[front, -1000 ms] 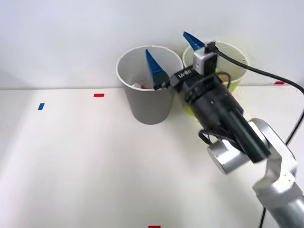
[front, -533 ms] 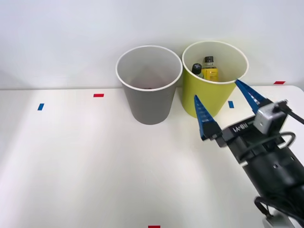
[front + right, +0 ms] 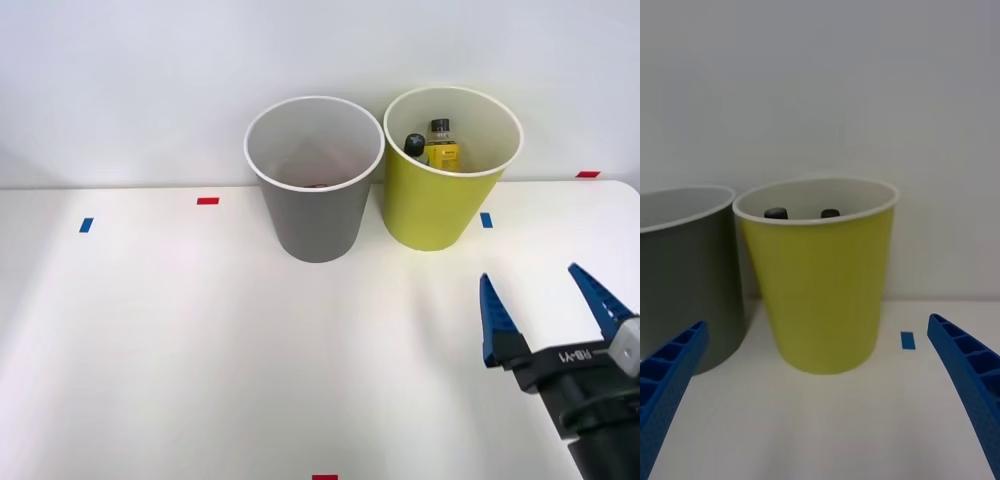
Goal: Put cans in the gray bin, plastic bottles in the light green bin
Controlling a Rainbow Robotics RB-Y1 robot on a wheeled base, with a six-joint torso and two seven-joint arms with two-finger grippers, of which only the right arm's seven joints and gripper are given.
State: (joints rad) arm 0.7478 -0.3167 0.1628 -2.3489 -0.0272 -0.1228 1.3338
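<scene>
Blue pincer (image 3: 545, 300) agape (empty), bottles (image 3: 432, 147) binned

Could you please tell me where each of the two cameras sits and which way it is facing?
Front view: above the arms, looking forward and down at the table; the right gripper shows, open.
Right wrist view: on the right arm's wrist, looking level at the bins; its blue fingers show.
Shared: the light green bin, the gray bin.

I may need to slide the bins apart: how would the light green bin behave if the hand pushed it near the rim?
The light green bin is tall and tapers to a narrow base, so a high push would probably tip it rather than slide it. The two bottles inside add little weight. It stands close beside the gray bin, which might stop a leftward push.
</scene>
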